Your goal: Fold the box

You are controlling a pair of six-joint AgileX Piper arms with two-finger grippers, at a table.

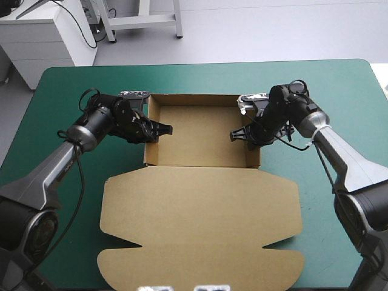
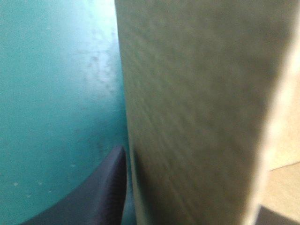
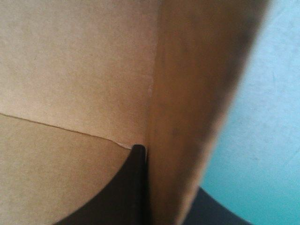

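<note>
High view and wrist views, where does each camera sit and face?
High view: above, behind the robot, facing down at the table and box; left gripper and right gripper show.
Left wrist view: on that wrist, along the box's left wall; one finger outside it.
Right wrist view: on that wrist, along the right wall; one finger inside it.
Shared: both walls also appear in the high view.

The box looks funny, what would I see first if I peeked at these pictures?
The big brown box in the middle of the teal-green table: its far half is an open tray, its lid lies flat toward the near edge. The left gripper straddles the tray's left wall and the right gripper pinches its right wall.
</note>
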